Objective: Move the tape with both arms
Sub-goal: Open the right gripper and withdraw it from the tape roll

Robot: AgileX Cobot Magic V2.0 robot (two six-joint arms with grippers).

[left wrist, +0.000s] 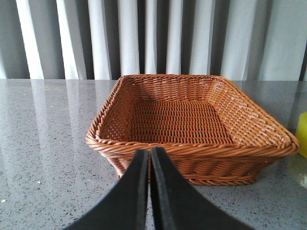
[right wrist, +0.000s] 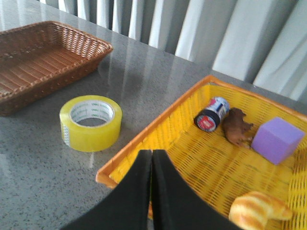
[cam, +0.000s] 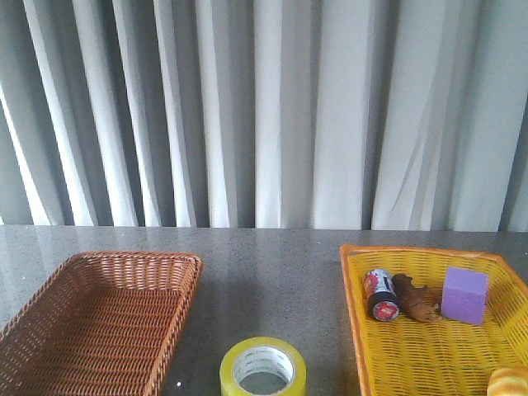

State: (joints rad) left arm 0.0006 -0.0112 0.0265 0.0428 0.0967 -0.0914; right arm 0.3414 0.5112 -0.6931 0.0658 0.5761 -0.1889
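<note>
Tape (cam: 263,367): flat on the surface (cam: 264,256), between brown basket (cam: 99,318) and yellow basket (cam: 437,346). Left tool (left wrist: 149,158): fingers pressed together, holding nothing. Right tool (right wrist: 152,160): same.

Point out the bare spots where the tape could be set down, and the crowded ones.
The brown wicker basket is empty inside. Bare table lies between it and the yellow basket, beyond the tape. The yellow basket's far end is crowded: can, brown figure, purple block; bread near.

Left claw (left wrist: 149,191) closed, fingers pressed together; right claw (right wrist: 151,191) likewise closed, holding nothing.
</note>
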